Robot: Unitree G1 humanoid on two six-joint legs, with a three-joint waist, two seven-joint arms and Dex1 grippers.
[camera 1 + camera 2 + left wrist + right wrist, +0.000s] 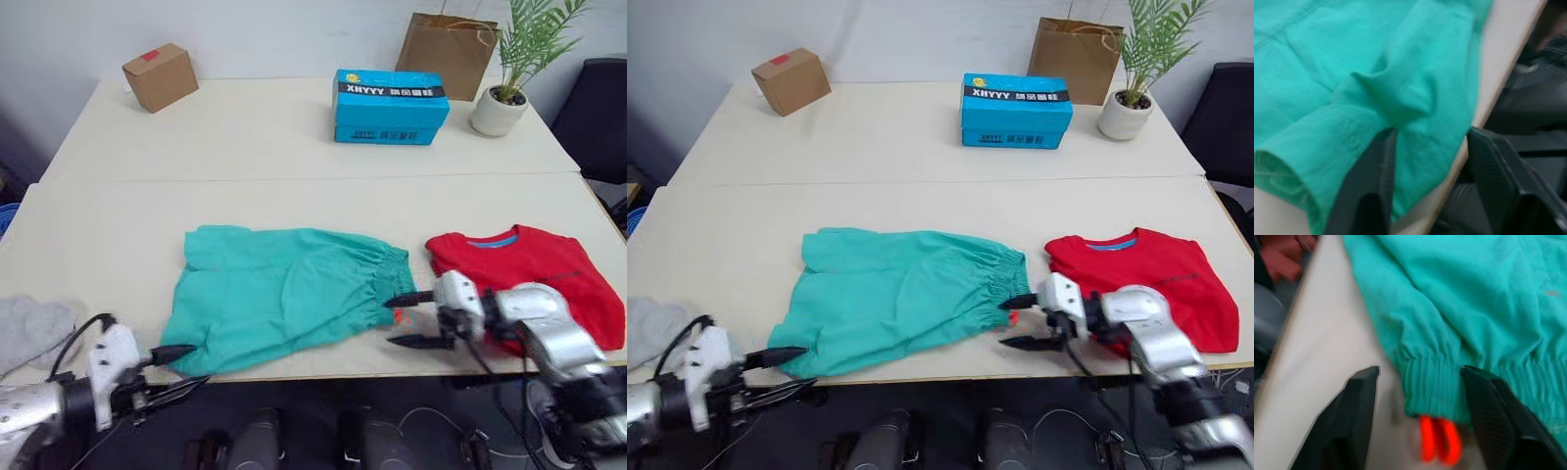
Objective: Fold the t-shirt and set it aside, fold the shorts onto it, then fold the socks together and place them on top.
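Near front edge of bench: both end effectors sit low at the shorts, fingers spread, nothing pinched yet
shorts (284, 294): flat, mid-bench toward front edge, waistband toward right edge, leg hems toward left edge
t-shirt (534, 279): folded, near front right corner, just beside the waistband, not touching it as far as I can tell
socks (29, 331): grey heap at front left corner, apart from the shorts
left end effector (178, 364): fingers open, straddling front leg hem at bench edge; wrist view shows one finger over cloth, other off the bench edge
right end effector (413, 319): fingers open around waistband corner, drawstring (1440, 439) between them
step (judgement): fold shorts; t-shirt looks done
how to do it well: close on waistband cloth, not only the drawstring; left needs both layers of hem, so bring the off-edge finger in; lift both ends level to avoid bunching
writing: blue box (390, 106) at far side reads "XHYYY"; smaller lines not legible
other: cardboard box (160, 76), paper bag (449, 51), potted plant (509, 69), no readable text
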